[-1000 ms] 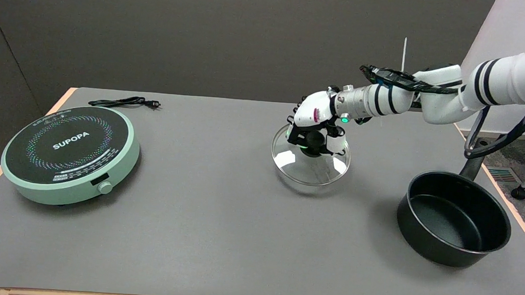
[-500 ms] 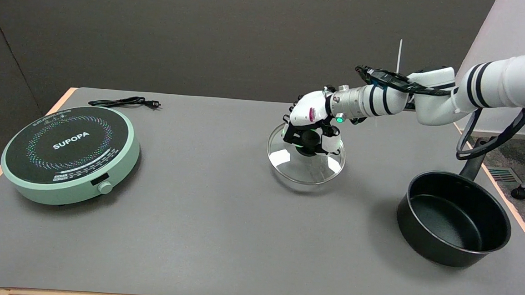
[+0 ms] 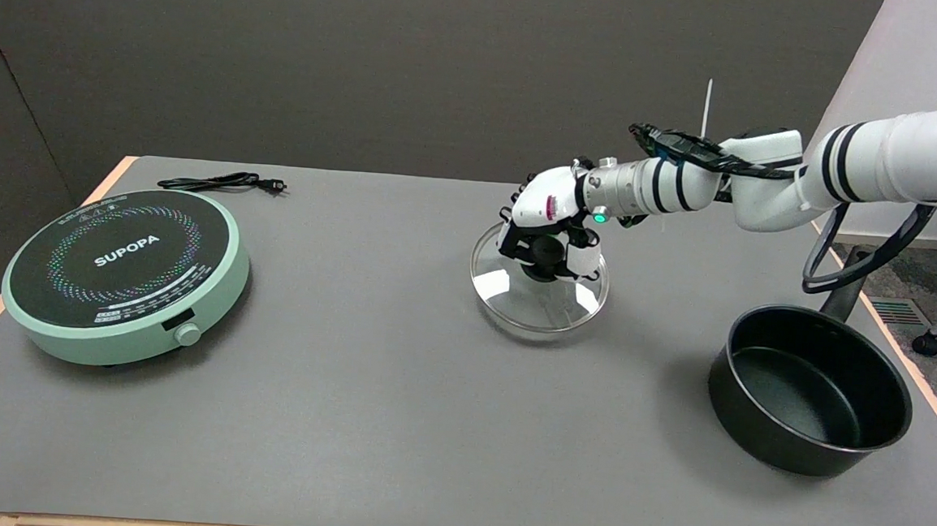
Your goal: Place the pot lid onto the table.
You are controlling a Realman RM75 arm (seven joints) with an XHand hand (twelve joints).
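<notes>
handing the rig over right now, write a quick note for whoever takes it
Right hand: grips the black knob of the clear glass pot lid from above.
Lid: off the black pot, over the middle of the grey table, low and near level; contact with the table cannot be told.
Pot: open, at the right end. Mint green induction cooker at the left end, untouched.
Done: lid lifted off and carried over bare table.
Left: settle the lid flat, let go of the knob, withdraw the hand.
</notes>
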